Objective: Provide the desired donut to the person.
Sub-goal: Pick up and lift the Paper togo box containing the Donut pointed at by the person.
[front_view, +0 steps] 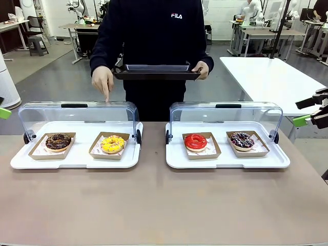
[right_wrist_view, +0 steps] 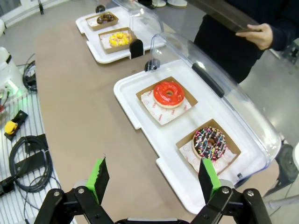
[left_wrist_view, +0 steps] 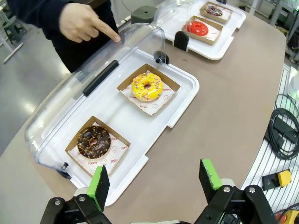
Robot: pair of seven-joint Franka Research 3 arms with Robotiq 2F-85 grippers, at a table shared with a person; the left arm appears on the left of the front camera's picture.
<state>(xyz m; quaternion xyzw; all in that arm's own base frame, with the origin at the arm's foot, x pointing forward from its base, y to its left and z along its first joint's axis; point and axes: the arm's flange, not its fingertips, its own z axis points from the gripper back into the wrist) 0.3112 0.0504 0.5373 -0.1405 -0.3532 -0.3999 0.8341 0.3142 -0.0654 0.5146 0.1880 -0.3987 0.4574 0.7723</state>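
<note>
- Two tools, the left tool (left_wrist_view: pixel 154 173) and the right tool (right_wrist_view: pixel 153 169), stand wide open and hold nothing.
- The person (front_view: pixel 154 31) stands behind the bench (front_view: pixel 154 205), one finger pointing toward the yellow donut (front_view: pixel 113 143).

You see two display trays side by side on the table (front_view: pixel 154 205): left tray (front_view: pixel 77 160), right tray (front_view: pixel 225 163), each holding two donuts. Behind them the person (front_view: pixel 154 31) stands, one hand (front_view: pixel 103 80) pointing above the left tray's right-hand donut (front_view: pixel 113 143).

left lid (front_view: pixel 77 114) and right lid (front_view: pixel 225 114) block the donuts (front_view: pixel 113 144) from the far side (near side, top open).
</note>
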